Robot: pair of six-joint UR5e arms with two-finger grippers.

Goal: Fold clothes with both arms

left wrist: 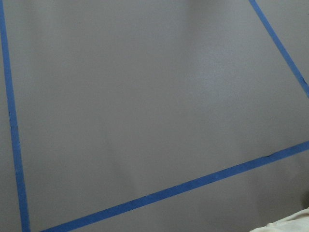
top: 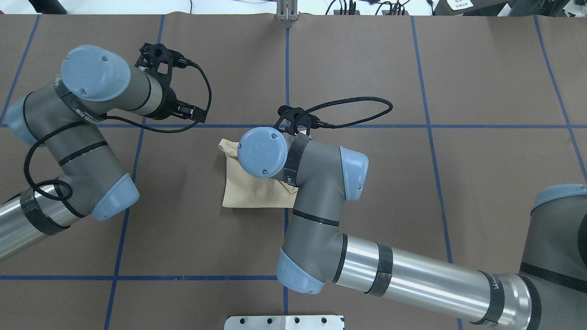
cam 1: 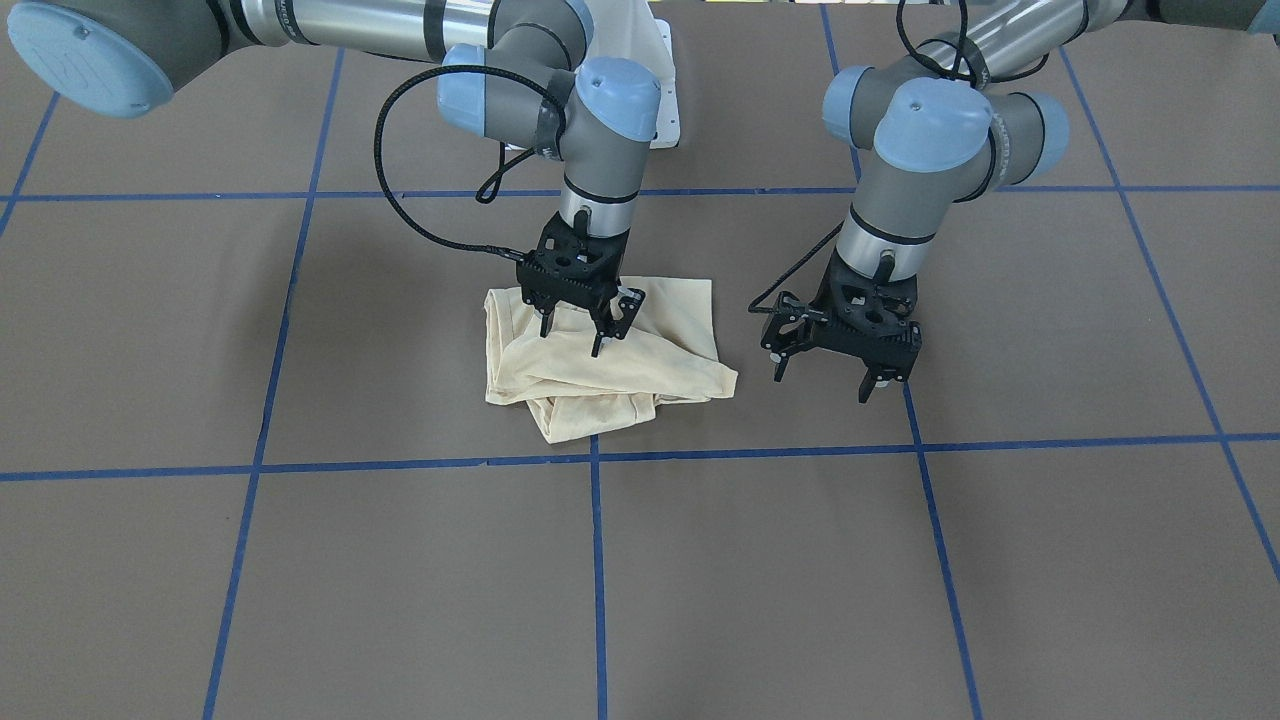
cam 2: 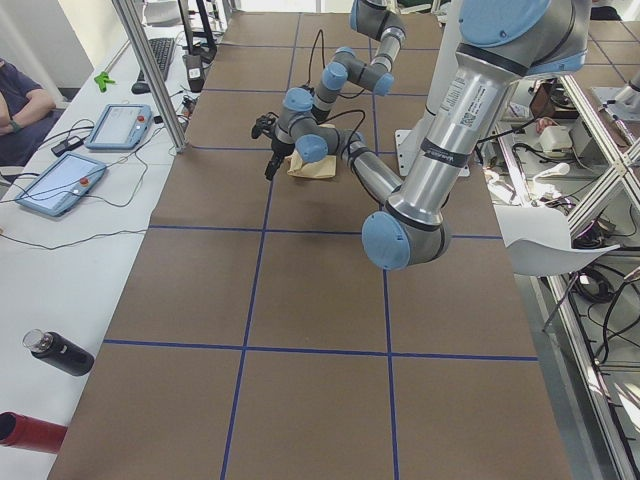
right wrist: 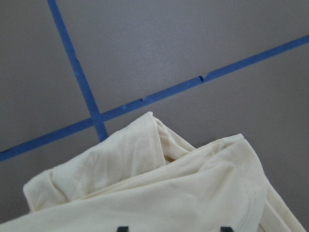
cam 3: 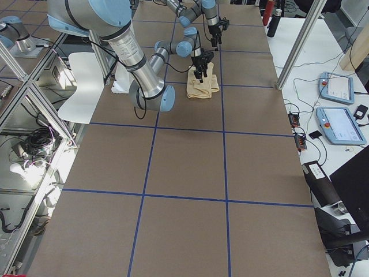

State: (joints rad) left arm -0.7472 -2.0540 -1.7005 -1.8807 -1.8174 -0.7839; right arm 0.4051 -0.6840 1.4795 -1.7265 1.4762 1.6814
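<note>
The cream-yellow shirt [cam 1: 620, 370] lies folded into a loose, rumpled bundle on the brown table [cam 1: 300, 600]. It sits just on the robot's side of a crossing of blue tape lines [cam 1: 420, 465], with one corner close to the crossing.

The right gripper [cam 1: 572, 340] points down directly over the bundle. Its fingers [cam 1: 600, 340] are spread apart with nothing between them, and their tips are low over the upper folds. Whether they touch the cloth cannot be told. In the right wrist view the fabric fills the lower half, reaching under both dark fingertips at the bottom edge.

The left gripper [cam 1: 822, 388] hangs beside the shirt, over bare table and clear of the cloth. Its fingers are also spread wide and hold nothing. The left wrist view shows mostly table and tape, with only a sliver of the shirt at the bottom right corner.
</note>
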